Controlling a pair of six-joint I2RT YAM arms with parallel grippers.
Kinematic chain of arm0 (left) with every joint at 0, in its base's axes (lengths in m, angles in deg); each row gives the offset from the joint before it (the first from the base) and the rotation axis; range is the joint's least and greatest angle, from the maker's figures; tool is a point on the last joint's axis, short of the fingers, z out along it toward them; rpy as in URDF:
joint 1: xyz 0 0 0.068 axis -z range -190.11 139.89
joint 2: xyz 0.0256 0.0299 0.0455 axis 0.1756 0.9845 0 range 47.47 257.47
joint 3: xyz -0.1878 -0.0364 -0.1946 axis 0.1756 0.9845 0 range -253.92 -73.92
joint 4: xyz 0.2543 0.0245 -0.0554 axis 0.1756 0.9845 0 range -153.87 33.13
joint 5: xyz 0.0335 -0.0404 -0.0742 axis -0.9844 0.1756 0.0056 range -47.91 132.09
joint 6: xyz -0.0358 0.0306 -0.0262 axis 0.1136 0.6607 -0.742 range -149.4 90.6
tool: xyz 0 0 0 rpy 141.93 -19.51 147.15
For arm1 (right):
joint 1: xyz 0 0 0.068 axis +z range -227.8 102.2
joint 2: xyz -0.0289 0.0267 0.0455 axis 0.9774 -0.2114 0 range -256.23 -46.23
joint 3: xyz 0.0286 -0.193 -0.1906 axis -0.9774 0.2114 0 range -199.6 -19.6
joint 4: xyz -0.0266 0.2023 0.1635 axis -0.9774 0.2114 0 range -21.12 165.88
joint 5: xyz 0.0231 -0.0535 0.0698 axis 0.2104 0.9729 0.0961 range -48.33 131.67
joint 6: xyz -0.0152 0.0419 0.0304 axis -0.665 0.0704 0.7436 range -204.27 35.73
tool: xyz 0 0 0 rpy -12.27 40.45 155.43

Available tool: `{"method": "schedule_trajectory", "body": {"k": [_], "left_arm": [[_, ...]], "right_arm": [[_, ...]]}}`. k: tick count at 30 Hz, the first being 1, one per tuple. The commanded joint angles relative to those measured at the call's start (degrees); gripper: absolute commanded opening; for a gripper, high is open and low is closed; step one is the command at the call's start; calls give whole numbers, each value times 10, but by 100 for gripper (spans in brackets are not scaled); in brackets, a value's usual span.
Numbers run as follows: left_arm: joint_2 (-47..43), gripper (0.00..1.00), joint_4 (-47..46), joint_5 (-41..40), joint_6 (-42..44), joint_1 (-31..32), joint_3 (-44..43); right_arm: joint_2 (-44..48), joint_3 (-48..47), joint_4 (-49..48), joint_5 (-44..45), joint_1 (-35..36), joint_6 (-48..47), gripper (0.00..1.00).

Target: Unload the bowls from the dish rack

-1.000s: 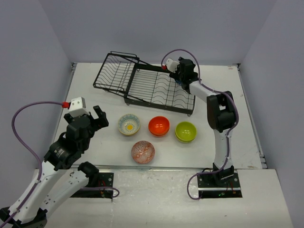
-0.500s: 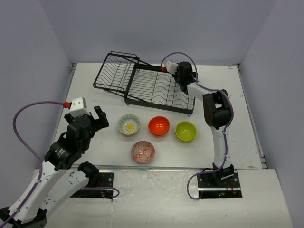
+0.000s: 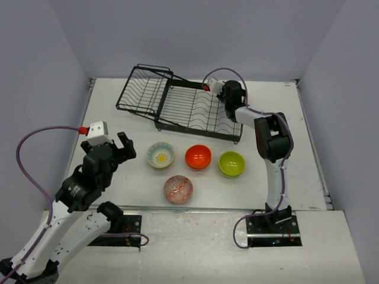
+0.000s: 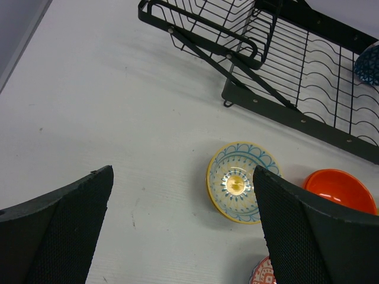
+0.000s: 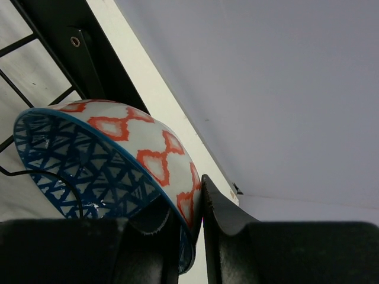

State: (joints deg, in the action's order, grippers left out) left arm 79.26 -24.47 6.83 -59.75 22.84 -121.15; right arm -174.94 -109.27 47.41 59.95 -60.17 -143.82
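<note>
Right jaws: we see the right gripper (image 5: 190, 234) drawn nearly together, pinching the rim of the blue patterned bowl (image 5: 100, 171). It is small and round, with blue lattice inside and orange-red diamonds on white outside. One finger sits inside the rim and the other against the outer wall.
Left jaws: the left gripper (image 4: 182, 177) is spread wide and holds nothing. It hangs over the white table (image 4: 89, 89) on the left side, apart from every bowl.
Blue bowl's place: it stands tilted on edge at the far right end of the black wire dish rack (image 3: 189, 109). We cannot tell whether it rests on the wires.
Bowls on the table: in front of the rack stand the cream bowl with yellow floral centre (image 3: 161, 155), the orange-red bowl (image 3: 198, 156) and the lime green bowl (image 3: 231, 164). The pinkish patterned bowl (image 3: 178, 189) sits nearer us.
Hidden or cut off: from above, the right gripper covers nearly all of the held bowl. In the right wrist view the dark fingers hide the bowl's lower rim. In the left wrist view only a blue sliver shows at the right edge, and the pinkish bowl is cut by the bottom edge.
</note>
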Motion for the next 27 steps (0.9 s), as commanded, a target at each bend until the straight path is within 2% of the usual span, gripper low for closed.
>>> {"method": "schedule_trajectory", "body": {"k": [1, 9, 15, 23, 27], "left_arm": [[-6, 100, -27, 3, 14, -5, 2], [-9, 100, -27, 4, 14, -5, 2], [-11, 100, -27, 5, 14, -5, 3], [-16, 100, -27, 3, 14, -5, 3], [-16, 100, -28, 4, 14, -5, 3]], "right_arm": [[44, 12, -60, -3, 7, -15, 0], [63, 41, -139, -1, 14, -39, 0], [59, 81, -306, -6, 23, -102, 0], [36, 99, -392, -52, 26, -152, 0], [37, 96, -443, -38, 26, -181, 0]]}}
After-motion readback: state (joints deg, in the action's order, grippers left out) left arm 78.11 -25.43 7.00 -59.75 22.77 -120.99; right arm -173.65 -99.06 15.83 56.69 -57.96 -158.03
